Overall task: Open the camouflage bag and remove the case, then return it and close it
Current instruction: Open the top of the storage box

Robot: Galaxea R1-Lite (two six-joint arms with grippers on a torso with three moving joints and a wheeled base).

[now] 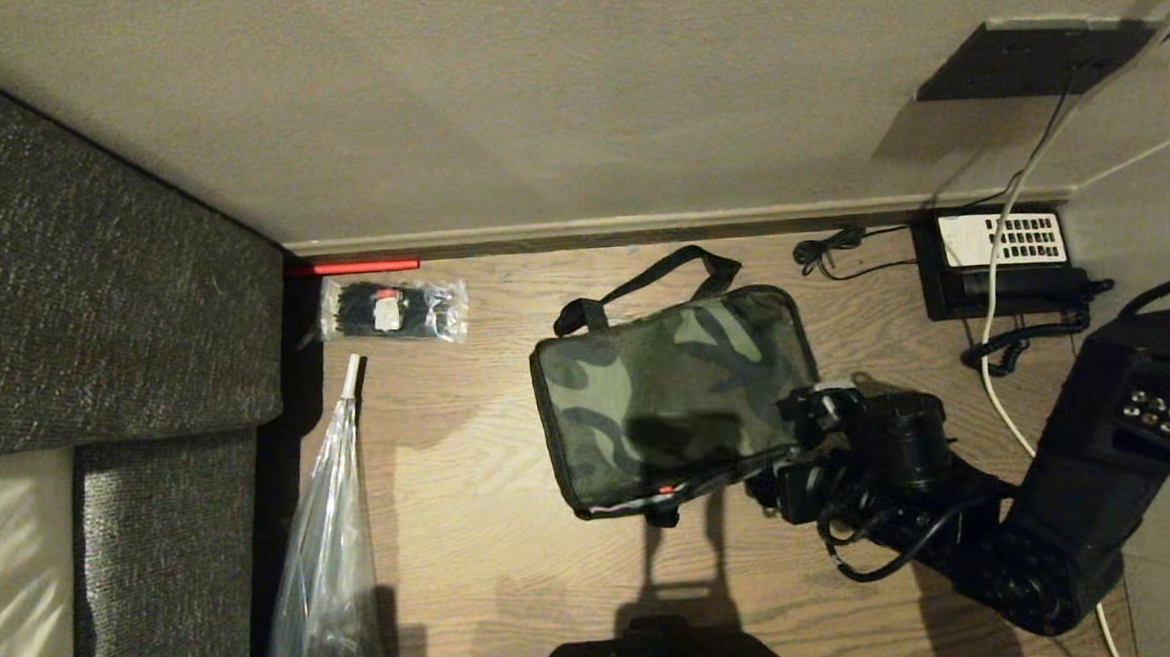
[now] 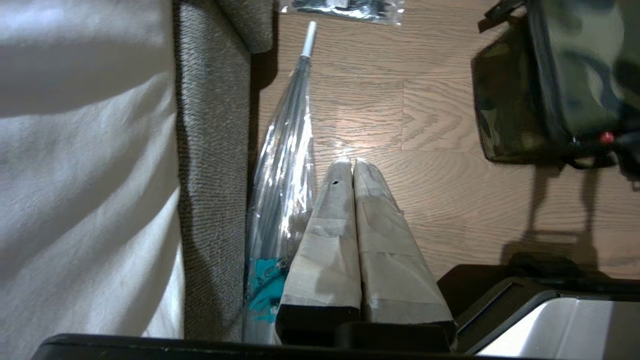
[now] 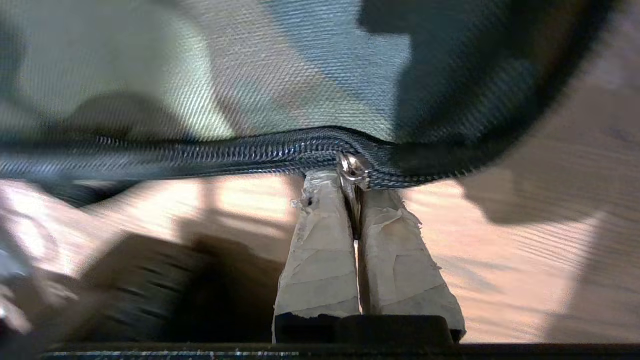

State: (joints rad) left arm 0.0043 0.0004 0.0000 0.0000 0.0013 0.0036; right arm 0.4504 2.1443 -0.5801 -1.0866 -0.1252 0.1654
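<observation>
Boxy green, brown and black camouflage bag point(image 1: 671, 396) lying mid-floor, long axis running left-right, strap end far. Right gripper point(image 3: 356, 200) at near-right corner, jaws pinching metal zipper pull point(image 3: 353, 169). Likely still unzipping; next, dragging pull along zip track. Left gripper point(image 2: 353, 167) parked left, jaws pressed together.

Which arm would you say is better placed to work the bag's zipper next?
The right: its gripper is shut on the zipper pull of the bag. The left gripper hangs shut, well away.
</observation>
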